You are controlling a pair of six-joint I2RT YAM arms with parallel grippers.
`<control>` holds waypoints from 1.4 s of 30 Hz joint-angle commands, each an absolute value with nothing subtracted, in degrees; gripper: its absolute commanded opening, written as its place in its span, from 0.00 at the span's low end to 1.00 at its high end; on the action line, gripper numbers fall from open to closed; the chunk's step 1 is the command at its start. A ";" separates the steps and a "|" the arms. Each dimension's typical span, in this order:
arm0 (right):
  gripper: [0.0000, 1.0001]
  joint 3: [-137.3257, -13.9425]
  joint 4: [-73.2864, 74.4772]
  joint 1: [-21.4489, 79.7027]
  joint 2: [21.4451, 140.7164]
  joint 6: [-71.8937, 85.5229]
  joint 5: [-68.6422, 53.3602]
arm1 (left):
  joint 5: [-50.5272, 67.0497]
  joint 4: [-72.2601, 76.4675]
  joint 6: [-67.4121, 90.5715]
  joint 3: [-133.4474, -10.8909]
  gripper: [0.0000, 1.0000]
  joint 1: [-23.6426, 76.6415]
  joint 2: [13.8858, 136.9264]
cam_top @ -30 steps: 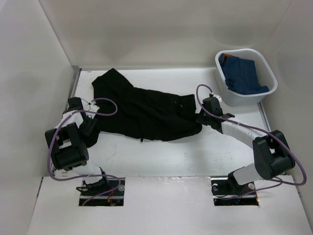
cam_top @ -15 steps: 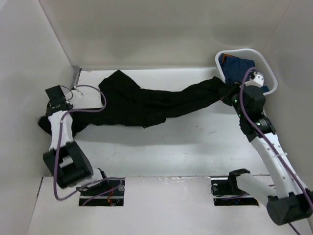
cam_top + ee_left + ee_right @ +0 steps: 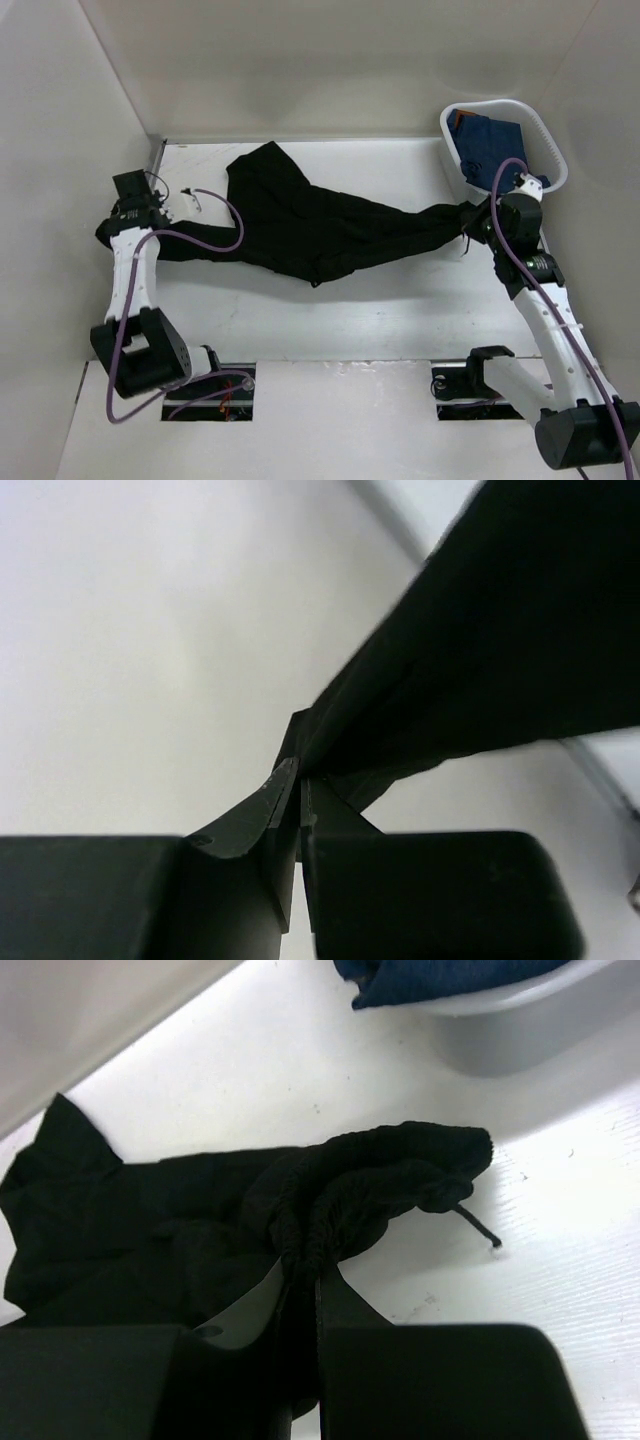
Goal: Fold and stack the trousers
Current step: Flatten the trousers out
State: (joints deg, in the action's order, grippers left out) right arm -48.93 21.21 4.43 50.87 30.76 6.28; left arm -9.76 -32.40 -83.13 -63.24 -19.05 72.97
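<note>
The black trousers [image 3: 320, 225] stretch across the white table from far left to right. My left gripper [image 3: 118, 228] is shut on a leg end at the left wall; in the left wrist view the black cloth [image 3: 480, 650] runs up and right from the gripper [image 3: 298, 785]. My right gripper [image 3: 478, 222] is shut on the gathered waistband [image 3: 385, 1185] near the tub, with a drawstring [image 3: 478, 1226] hanging in the air. A second leg [image 3: 262, 165] lies bunched toward the back.
A white tub [image 3: 545, 150] holding a blue garment [image 3: 490, 135] stands at the back right, also in the right wrist view [image 3: 520, 1020]. White walls close the left, back and right sides. A metal strip [image 3: 155, 160] runs along the left table edge.
Both arms swung outward and lifted the trousers into a long stretch. Since half a second ago the right gripper has come down and nearer, and the cloth has shifted right and sagged.
</note>
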 commanded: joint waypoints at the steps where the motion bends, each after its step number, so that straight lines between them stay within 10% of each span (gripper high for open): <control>1: 0.00 -50.01 16.88 3.47 51.68 29.97 6.07 | -9.05 -25.69 -85.95 -63.19 0.03 -16.92 77.68; 19: 0.00 -42.36 23.47 -1.80 46.57 35.34 4.48 | -8.17 -18.03 -90.53 -57.99 0.06 -16.05 78.38; 22: 0.00 -43.07 21.54 -2.24 49.48 33.84 4.48 | -8.17 -15.82 -88.34 -63.01 0.18 -15.16 84.45; 26: 0.00 -43.59 17.15 -3.30 54.83 33.40 4.40 | -8.87 -12.22 -80.27 -73.88 0.63 -15.34 94.98; 42: 0.02 -47.72 16.26 -7.87 60.64 26.89 1.15 | 14.14 -49.05 -61.10 -70.67 0.64 -30.98 84.19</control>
